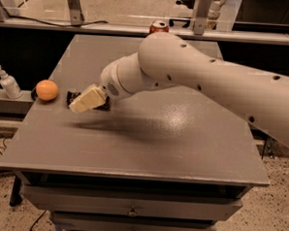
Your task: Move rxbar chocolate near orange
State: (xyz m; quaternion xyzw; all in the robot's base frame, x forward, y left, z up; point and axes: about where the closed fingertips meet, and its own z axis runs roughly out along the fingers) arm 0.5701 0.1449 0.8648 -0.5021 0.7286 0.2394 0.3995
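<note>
The orange (47,90) sits on the grey table (148,142) near its left edge. The rxbar chocolate (71,95), in a dark wrapper, lies just right of the orange with a small gap between them. Only its dark ends show, at the left and at the right of the gripper. My gripper (87,100), cream coloured, is low over the bar and covers most of it. It is open and does not grip the bar. The thick white arm (195,76) reaches in from the right.
A small white pump bottle (9,82) stands on a ledge left of the table, beside the orange. A reddish-brown soda can (159,27) stands at the table's far edge, behind the arm. Drawers run under the table's front edge.
</note>
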